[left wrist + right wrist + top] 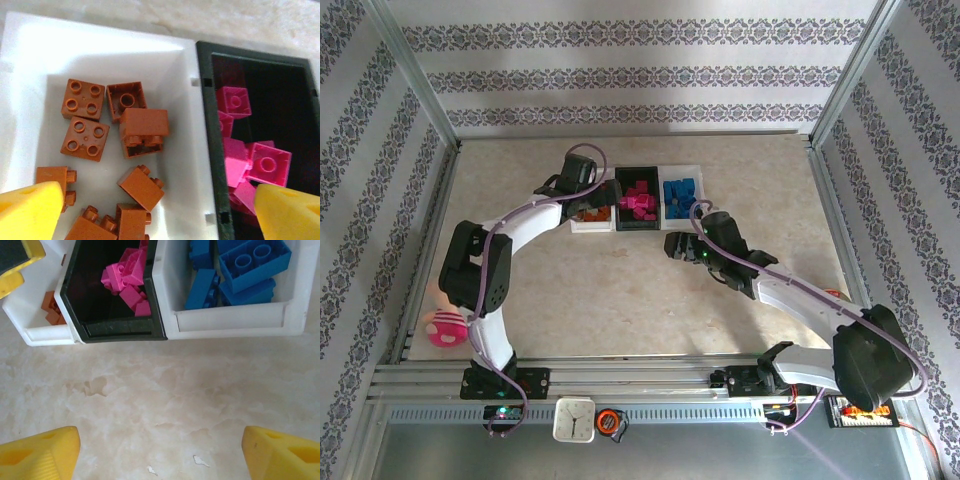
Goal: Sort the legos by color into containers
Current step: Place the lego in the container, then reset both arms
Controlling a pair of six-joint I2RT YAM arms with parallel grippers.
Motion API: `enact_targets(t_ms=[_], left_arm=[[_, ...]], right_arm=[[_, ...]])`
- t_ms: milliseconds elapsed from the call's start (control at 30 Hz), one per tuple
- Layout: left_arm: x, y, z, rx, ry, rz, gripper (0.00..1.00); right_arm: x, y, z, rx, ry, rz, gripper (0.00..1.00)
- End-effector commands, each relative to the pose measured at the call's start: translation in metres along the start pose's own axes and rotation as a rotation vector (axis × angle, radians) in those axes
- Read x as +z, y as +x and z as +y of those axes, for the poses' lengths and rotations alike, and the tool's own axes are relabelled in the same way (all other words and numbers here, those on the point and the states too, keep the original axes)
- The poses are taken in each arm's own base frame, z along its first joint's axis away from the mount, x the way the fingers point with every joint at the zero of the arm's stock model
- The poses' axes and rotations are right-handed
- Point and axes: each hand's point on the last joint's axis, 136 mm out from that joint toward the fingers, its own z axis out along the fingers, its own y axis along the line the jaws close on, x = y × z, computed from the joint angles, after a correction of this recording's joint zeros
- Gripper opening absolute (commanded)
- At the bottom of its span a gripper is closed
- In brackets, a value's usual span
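Orange-brown legos [144, 131] sat in left white bin [30, 55], pink legos [270, 165] in black bin [207, 125], blue legos [247, 265] in right white bin [235, 322], left claw [160, 215] wide above the orange-brown, right claw [160, 455] wide over counter [160, 390].

left pincer [159, 212] — jaws apart, empty | right pincer [160, 452] — jaws apart, empty

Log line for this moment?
left gripper open over orange legos | right gripper open over table | pink legos, blue legos binned
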Motion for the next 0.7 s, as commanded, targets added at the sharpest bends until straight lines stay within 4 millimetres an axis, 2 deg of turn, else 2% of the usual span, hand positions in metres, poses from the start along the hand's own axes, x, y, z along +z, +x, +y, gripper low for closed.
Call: enact_targets(t_ms=[0,100,233,400,567,667], left_arm=[[-0.044,-0.030,-0.014,-0.019,0.077,-0.114,1.00],[-0.074,-0.028,-0.017,-0.025,0.124,-0.169,1.00],[-0.120,-0.025,-0.014,-0.023,0.170,-0.264,1.00],[-0.171,-0.019,0.008,-0.015,0.120,-0.395,1.00],[-0.197,0.000,0.037,0.002,0.055,-0.495,1.00],[-0.201,0.016,0.056,0.017,0.008,-0.546,1.00]], right_arm=[[-0.011,-0.010,-0.007,-0.012,0.027,-0.053,0.86],[-0.020,-0.020,-0.009,-0.025,0.045,-0.092,0.88],[-0.034,-0.032,-0.016,-0.042,0.095,-0.155,0.98],[-0.046,-0.043,-0.024,-0.049,0.140,-0.228,0.98],[-0.047,-0.042,-0.029,-0.041,0.149,-0.258,0.98],[-0.045,-0.042,-0.035,-0.028,0.168,-0.287,0.98]])
